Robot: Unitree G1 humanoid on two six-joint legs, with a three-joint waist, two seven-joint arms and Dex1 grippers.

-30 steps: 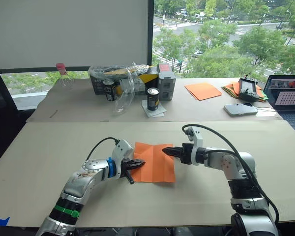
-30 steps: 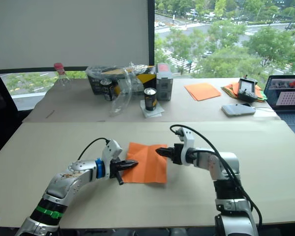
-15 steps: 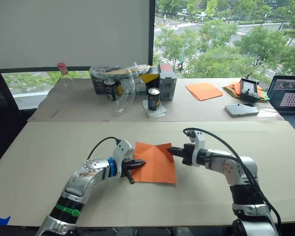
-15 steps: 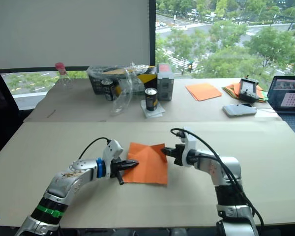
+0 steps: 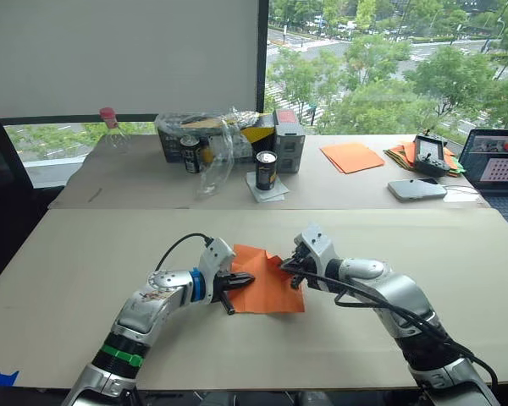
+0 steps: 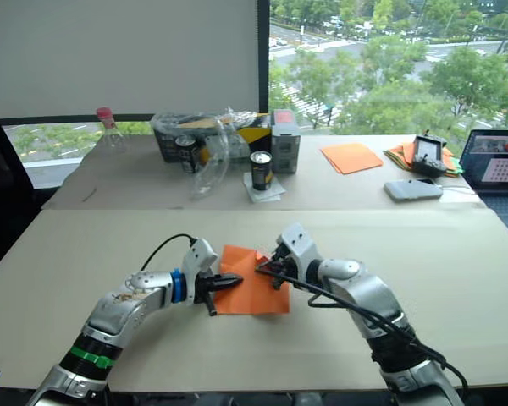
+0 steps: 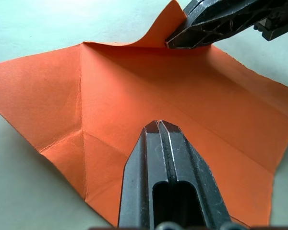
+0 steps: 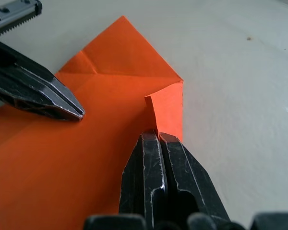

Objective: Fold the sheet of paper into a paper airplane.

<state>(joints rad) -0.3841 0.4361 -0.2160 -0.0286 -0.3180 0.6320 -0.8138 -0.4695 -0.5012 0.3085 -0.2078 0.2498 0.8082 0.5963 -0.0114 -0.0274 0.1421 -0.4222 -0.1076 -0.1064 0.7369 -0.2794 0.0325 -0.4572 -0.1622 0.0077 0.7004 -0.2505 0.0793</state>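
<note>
The sheet of paper (image 5: 267, 289), bright orange with crease lines, lies on the near table between my two arms. My left gripper (image 5: 249, 277) is shut, and its tip (image 7: 159, 124) rests on the sheet's left part. My right gripper (image 5: 285, 269) is shut on the sheet's far right corner (image 8: 166, 110), which curls up off the table. The rest of the sheet is creased and uneven. A paper airplane is out of view.
The back table holds two cans (image 5: 264, 169), a clear plastic bag (image 5: 213, 152), a box (image 5: 286, 139), a pink-capped bottle (image 5: 108, 128), smooth orange sheets (image 5: 350, 156), a mixed-colour paper pile (image 5: 400, 152), a controller (image 5: 427, 153), a phone (image 5: 415, 189) and a laptop (image 5: 496, 165).
My right gripper has shut and moved left onto the sheet's far right corner, which now curls upward. The left gripper has stayed shut on the sheet's left part.
</note>
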